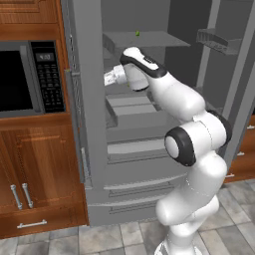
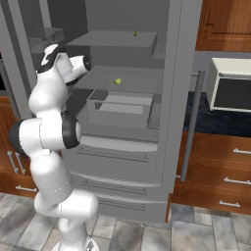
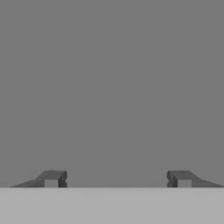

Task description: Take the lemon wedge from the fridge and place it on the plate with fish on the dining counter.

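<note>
I am watching the lemon wedge [image 2: 117, 81], which is lying on the middle shelf [image 2: 139, 78] inside the open fridge [image 2: 179, 98], just above the clear drawer [image 2: 120, 109]. A second small green speck [image 2: 136, 34] is sitting on the shelf above, and I am judging it a likely decoy: reaching there would be fetching the wrong thing. The wedge is tiny, so a careless approach could be nudging it deeper or off the shelf edge. The tool [image 3: 117, 178] is standing wide open with nothing between its tips, facing only flat grey, so I am steering half blind. The arm is reaching up from the base, elbow bent, the wrist [image 1: 130, 74] pointing sideways at the fridge's left door at middle-shelf height, left of the wedge.
</note>
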Robot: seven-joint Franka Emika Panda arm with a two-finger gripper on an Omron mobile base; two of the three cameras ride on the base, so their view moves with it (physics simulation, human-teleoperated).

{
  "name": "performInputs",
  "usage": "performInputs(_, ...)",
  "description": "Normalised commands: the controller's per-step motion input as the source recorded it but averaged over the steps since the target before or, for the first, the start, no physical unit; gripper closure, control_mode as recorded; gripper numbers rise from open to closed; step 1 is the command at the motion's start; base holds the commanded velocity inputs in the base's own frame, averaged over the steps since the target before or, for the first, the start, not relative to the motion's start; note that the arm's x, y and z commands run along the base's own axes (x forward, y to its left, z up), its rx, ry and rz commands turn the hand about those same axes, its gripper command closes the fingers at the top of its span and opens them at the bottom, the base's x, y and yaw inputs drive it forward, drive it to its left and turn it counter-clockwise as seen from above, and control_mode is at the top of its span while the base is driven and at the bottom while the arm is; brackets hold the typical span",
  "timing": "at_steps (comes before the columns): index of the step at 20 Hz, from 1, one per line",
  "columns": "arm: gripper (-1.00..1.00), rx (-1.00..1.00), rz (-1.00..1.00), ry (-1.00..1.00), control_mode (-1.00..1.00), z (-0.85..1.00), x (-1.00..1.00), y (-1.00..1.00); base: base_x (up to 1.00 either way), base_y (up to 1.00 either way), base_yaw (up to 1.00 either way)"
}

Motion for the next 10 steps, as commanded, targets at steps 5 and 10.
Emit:
performInputs(5, -1.0, 0.04, 0.0, 0.0, -1.0, -0.03, 0.0, 0.27, 0.0, 0.0, 0.0)
performInputs(10, -1.0, 0.0, 0.0, 0.0, -1.0, 0.09, -0.12, -0.1, 0.0, 0.0, 0.0)
